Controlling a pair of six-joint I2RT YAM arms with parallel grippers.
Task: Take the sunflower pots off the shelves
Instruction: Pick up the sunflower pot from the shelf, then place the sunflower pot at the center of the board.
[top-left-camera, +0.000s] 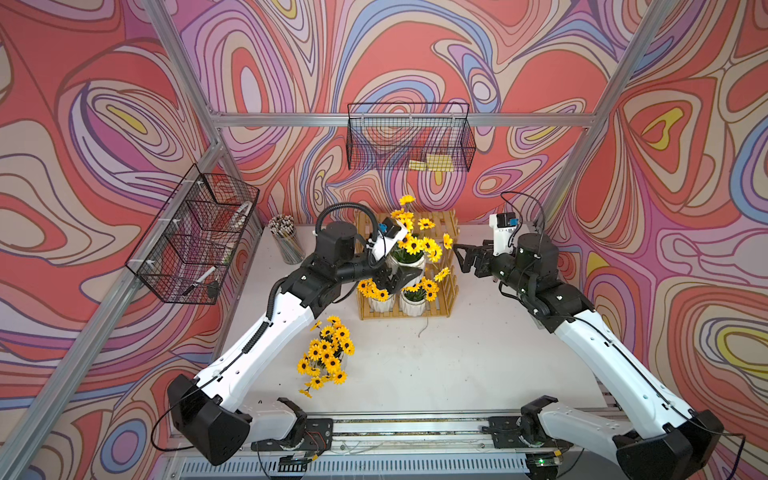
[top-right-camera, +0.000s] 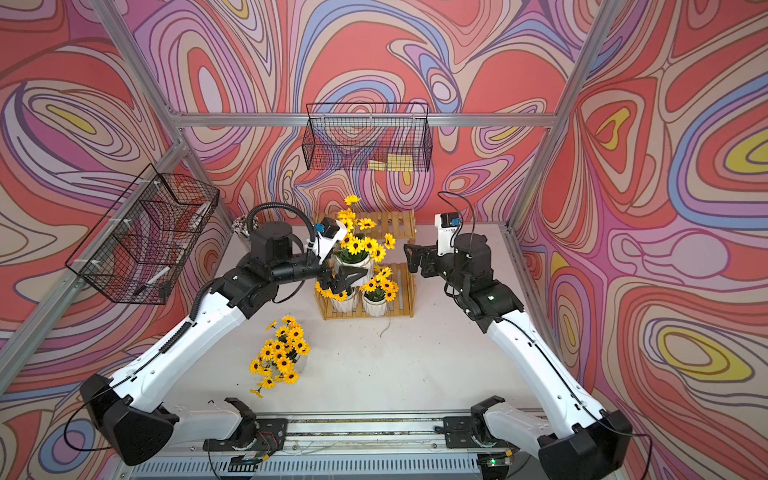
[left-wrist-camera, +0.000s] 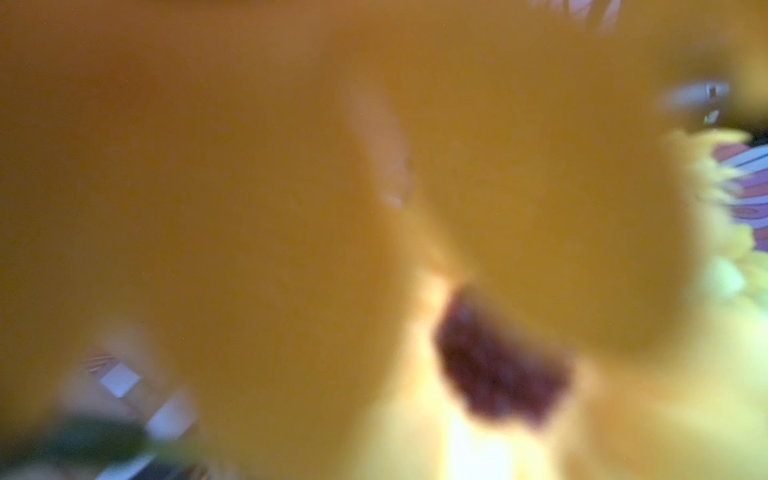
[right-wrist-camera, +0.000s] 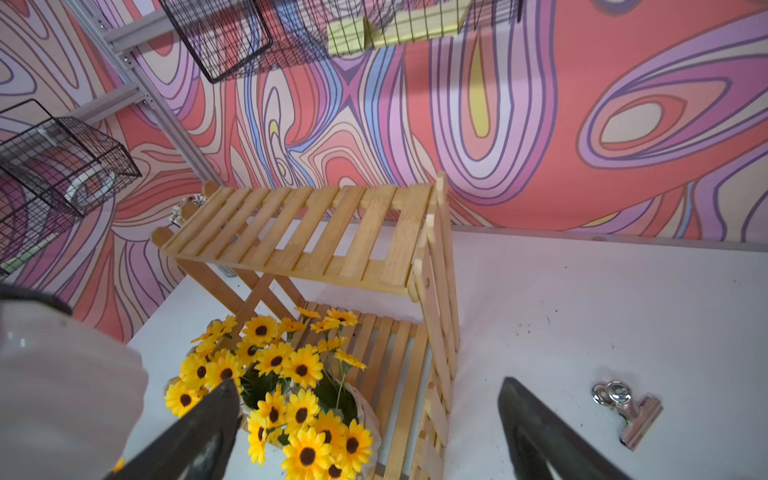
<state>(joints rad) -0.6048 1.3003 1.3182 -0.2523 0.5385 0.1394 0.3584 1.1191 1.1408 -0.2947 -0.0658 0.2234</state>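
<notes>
The shelves (top-left-camera: 440, 224) (right-wrist-camera: 307, 232) stand at the table's back, and their top tier is bare. My left gripper (top-left-camera: 401, 279) (top-right-camera: 345, 278) is shut on a sunflower pot (top-left-camera: 409, 262) (top-right-camera: 353, 262), holding it in the air in front of the top tier. Blurred yellow petals (left-wrist-camera: 249, 208) fill the left wrist view and hide the jaws. Two sunflower pots (top-left-camera: 380, 303) (top-left-camera: 413, 305) sit on the lower tier; one of them (right-wrist-camera: 311, 395) shows in the right wrist view. Another sunflower pot (top-left-camera: 328, 357) stands on the table at front left. My right gripper (top-left-camera: 463, 257) (right-wrist-camera: 368, 384) hangs open beside the shelves' right end.
A clear cup of pencils (top-left-camera: 286, 241) stands at the back left. Black wire baskets hang on the back wall (top-left-camera: 409, 137) and the left wall (top-left-camera: 195, 232). A metal binder clip (right-wrist-camera: 627, 411) lies right of the shelves, and a bit of twine (top-left-camera: 424, 328) lies in front of them.
</notes>
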